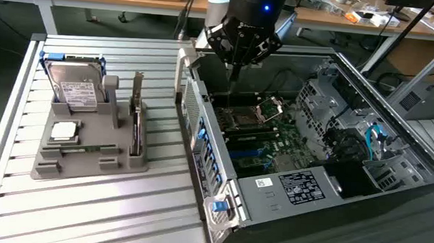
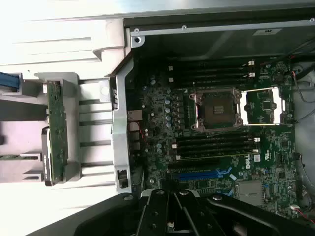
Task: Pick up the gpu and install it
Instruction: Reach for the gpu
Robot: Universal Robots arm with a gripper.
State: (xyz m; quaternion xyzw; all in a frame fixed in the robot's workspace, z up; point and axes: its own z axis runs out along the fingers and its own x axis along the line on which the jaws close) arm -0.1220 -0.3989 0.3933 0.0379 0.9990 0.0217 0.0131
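Note:
The gpu (image 1: 137, 120) is a thin dark card with a silvery bracket. It stands on edge in a slot of the grey holder (image 1: 88, 165) on the slatted table, at the exterior view's left. From the wrist view the gpu (image 2: 57, 132) shows edge-on as a green strip. My gripper (image 1: 232, 82) hangs over the open computer case (image 1: 202, 121), above the motherboard (image 1: 257, 137) and well apart from the card. Its black fingers (image 2: 160, 211) are pressed together, shut on nothing, above the board's blue slot (image 2: 202, 174).
The holder also carries a silver hard drive in a blue frame (image 1: 74, 89), a square chip (image 1: 64, 130) and a green memory stick (image 1: 82, 148). The case wall (image 2: 120, 128) stands between holder and motherboard. The open processor socket (image 2: 216, 108) lies mid-board. Desks line the back.

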